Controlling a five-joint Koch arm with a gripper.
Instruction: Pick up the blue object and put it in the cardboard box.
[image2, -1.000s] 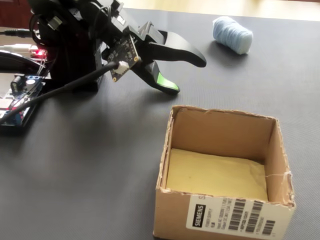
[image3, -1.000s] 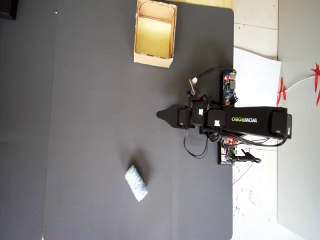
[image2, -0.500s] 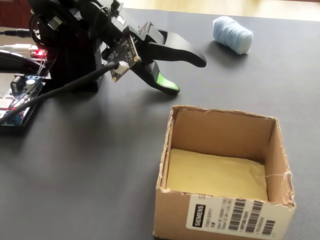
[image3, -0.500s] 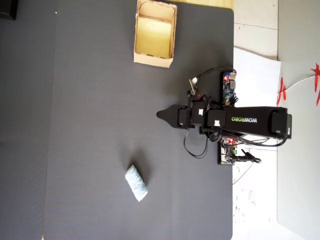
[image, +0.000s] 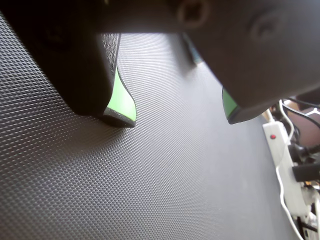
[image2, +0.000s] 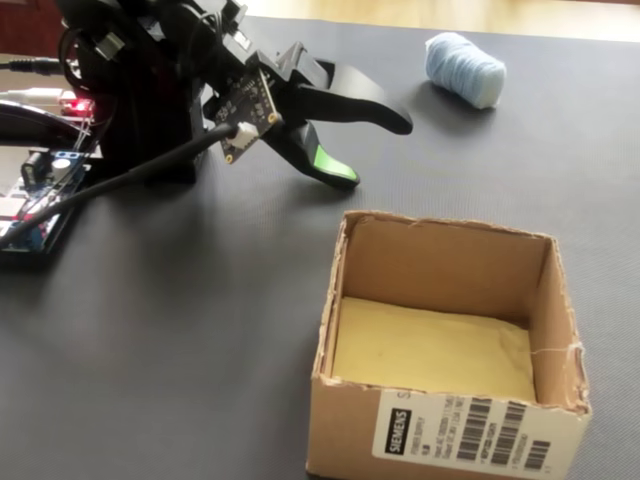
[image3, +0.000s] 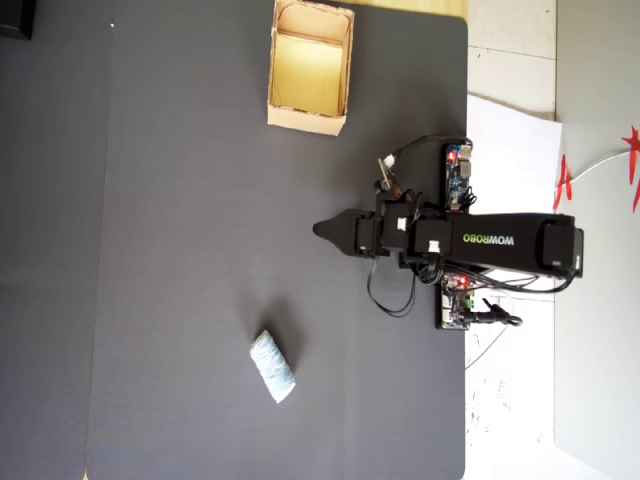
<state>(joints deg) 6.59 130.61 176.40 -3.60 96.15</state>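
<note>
Nothing was done yet: the blue object (image2: 465, 68) lay on the dark surface (image2: 200, 330), well apart from the empty cardboard box (image2: 445, 440). The gripper (image2: 375, 150) hung near the arm's base, jaws apart and holding nothing. Pick, carry and drop all remained.

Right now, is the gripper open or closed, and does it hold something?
Gripper: open, holding nothing; the blue object lies apart on the mat.

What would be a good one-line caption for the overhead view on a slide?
Robot arm's open, empty claw above the dark mat, midway between cardboard box and blue object.
</note>
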